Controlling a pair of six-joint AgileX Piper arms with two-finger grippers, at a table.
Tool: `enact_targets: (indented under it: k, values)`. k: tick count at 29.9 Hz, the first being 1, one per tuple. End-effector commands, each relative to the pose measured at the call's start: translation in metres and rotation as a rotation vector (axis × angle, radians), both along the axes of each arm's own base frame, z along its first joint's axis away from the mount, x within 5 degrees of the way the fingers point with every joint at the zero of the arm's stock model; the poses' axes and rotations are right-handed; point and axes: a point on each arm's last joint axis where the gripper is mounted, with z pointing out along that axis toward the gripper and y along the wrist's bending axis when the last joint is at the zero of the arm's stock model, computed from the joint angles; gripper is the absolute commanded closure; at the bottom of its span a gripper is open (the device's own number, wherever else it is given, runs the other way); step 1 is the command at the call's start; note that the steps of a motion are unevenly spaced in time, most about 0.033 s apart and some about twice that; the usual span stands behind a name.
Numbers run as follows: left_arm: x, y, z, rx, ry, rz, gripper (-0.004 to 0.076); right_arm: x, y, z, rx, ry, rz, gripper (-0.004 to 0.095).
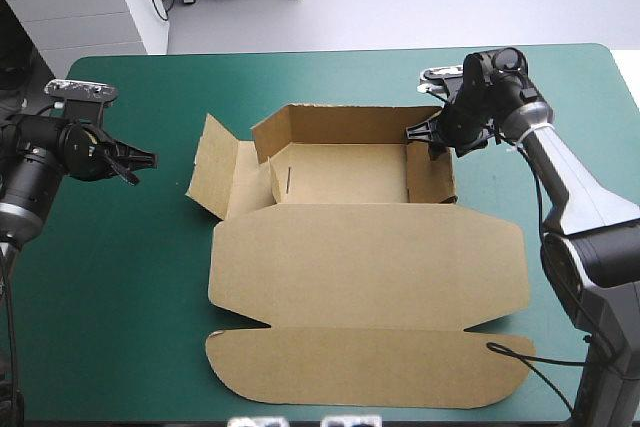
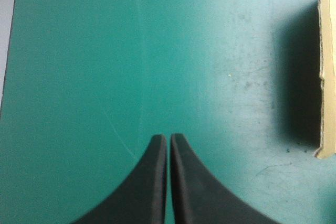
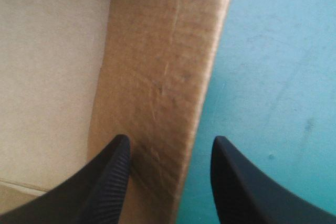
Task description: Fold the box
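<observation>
You see the box [image 1: 370, 257] plain brown, paler tan inside; the cover [image 1: 110, 277] is teal-green, flecked with faint dark scuffs and pale scratches; the right gripper [image 3: 169, 142] has black fingers [image 3: 107, 182] with fine ribbing; the left gripper [image 2: 168, 136] has plain black ones.

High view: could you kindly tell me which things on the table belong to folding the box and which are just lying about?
For the job: box, walls partly raised; right arm, jaws open astride its right wall; left arm, jaws shut, apart from the box.
Just lying about: only the teal-green cover under it all.
</observation>
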Motion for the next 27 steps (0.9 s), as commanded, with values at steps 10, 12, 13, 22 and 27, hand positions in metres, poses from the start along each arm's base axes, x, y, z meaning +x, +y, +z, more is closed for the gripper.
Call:
enact_targets:
  k: [10,12,13,22,27]
  values:
    - [-0.005,0.001,0.018,0.025,-0.071,-0.016,0.0721,0.004,0.003,-0.001,0.025,0.006,0.028,0.0922]
    - [-0.005,0.002,0.019,0.019,-0.081,-0.006,0.0721,0.003,0.002,0.000,0.025,0.002,0.026,0.0926]
    - [-0.005,0.004,0.019,0.007,-0.082,0.005,0.0721,0.002,0.002,0.004,0.027,-0.006,0.026,0.0926]
    - [-0.011,0.057,0.019,-0.251,-0.123,0.155,0.0721,-0.019,-0.031,0.059,0.057,-0.145,-0.020,0.0927]
    - [-0.011,0.069,0.025,-0.466,-0.218,0.140,0.0721,-0.043,-0.054,0.100,0.138,-0.241,-0.050,0.0927]
